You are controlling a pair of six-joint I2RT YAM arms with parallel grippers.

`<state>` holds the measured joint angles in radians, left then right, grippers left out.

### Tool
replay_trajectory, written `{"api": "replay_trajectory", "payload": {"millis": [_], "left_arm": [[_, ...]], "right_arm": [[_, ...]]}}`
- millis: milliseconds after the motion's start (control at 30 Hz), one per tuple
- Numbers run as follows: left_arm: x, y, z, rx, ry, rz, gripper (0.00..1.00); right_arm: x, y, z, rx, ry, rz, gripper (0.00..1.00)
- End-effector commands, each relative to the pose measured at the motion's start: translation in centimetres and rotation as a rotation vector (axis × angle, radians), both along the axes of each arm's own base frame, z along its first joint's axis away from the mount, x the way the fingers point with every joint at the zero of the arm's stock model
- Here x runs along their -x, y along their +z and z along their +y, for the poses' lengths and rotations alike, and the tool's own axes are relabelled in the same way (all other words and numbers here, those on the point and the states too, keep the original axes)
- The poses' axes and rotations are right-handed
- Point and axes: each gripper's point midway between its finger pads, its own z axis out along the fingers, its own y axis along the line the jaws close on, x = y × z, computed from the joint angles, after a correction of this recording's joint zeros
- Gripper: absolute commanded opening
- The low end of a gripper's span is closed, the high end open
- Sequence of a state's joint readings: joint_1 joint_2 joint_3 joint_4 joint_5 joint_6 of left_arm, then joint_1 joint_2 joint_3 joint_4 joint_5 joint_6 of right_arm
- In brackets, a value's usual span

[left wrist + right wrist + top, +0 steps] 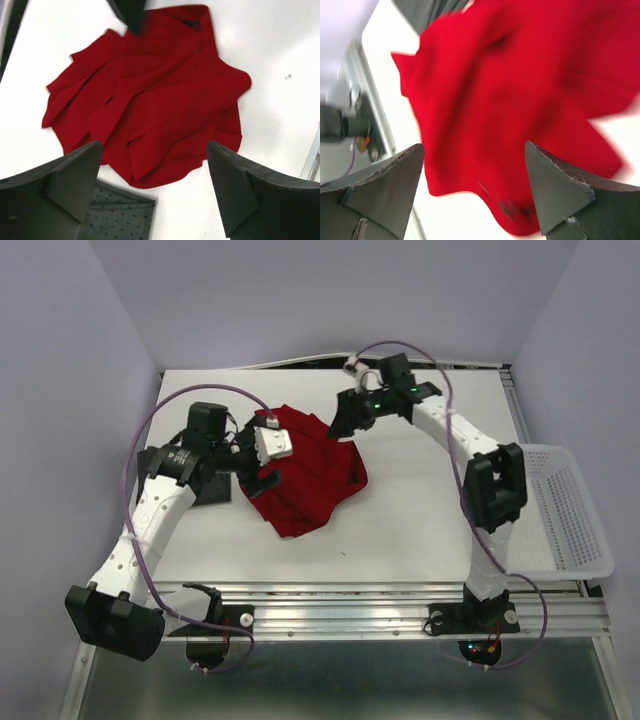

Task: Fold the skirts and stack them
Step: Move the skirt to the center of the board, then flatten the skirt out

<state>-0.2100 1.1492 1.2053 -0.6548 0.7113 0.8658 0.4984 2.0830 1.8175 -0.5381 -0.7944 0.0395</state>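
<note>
Skirt (312, 478), red, crumpled; probably soft, light, floppy, best pinched at its hem. Left gripper (153, 147) and right gripper (474, 146) hover over it, jaws spread, empty.

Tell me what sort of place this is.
Probably a robot test cell, not a home: a white table boxed in by plain walls, arms bolted to a metal rail at its near edge.

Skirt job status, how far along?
The grey dotted skirt lies flat next to the red skirt, apparently already folded. Nothing is gripped: left gripper and right gripper both hang open over the red skirt, which is rumpled, not neatly folded. Left: fold red, stack the two.
</note>
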Motion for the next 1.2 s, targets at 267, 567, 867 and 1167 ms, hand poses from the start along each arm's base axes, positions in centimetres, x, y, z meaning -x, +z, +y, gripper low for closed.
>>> {"api": "replay_trajectory", "payload": {"millis": [267, 567, 867, 1167], "left_arm": [[2.6, -8.7, -6.0, -0.485, -0.357, -0.118, 0.94], [6.6, -14.6, -8.2, -0.670, -0.570, -0.176, 0.92], [7.2, -14.0, -8.5, -0.551, -0.512, -0.267, 0.88], [9.0, -13.3, -7.3, -0.493, -0.497, -0.269, 0.91]], "right_arm": [[-2.7, -0.9, -15.4, 0.087, -0.268, -0.027, 0.83], [-1.2, -4.4, -15.2, 0.079, -0.276, 0.088, 0.77], [-4.3, -5.1, -12.7, -0.090, -0.354, 0.209, 0.82], [-8.4, -7.3, -9.8, -0.117, -0.398, 0.211, 0.83]]}}
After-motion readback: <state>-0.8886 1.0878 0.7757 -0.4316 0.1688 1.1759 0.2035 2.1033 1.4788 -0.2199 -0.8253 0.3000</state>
